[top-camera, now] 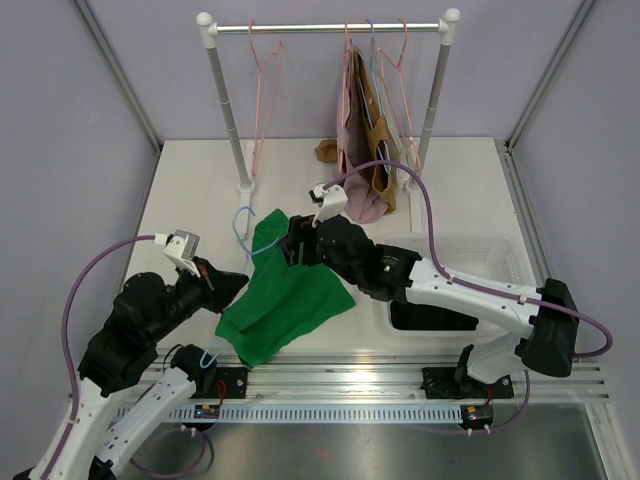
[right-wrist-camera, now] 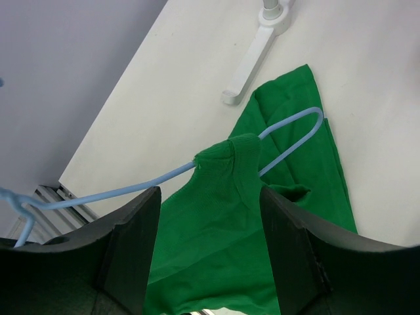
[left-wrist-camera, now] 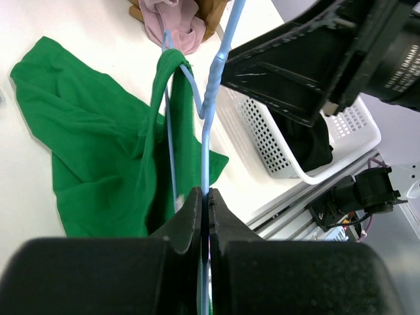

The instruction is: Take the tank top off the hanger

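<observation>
A green tank top [top-camera: 290, 300] lies crumpled on the white table, one strap [right-wrist-camera: 230, 157] still looped over a light blue wire hanger [top-camera: 240, 225]. My left gripper [top-camera: 235, 283] is shut on the hanger wire [left-wrist-camera: 205, 131] at the tank top's left edge, and in the left wrist view [left-wrist-camera: 205, 197] its jaws are pressed on the wire. The cloth [left-wrist-camera: 98, 144] spreads to the left of the hanger there. My right gripper [top-camera: 292, 250] is open just above the top's upper part. In the right wrist view [right-wrist-camera: 209, 197] its fingers straddle the strap without touching it.
A white perforated basket [top-camera: 500, 240] holding dark cloth stands at the right, under my right arm. A clothes rack [top-camera: 330, 28] at the back carries pink and brown garments [top-camera: 365, 130] and empty pink hangers [top-camera: 262, 80]. Its white foot [right-wrist-camera: 252, 59] is near the tank top.
</observation>
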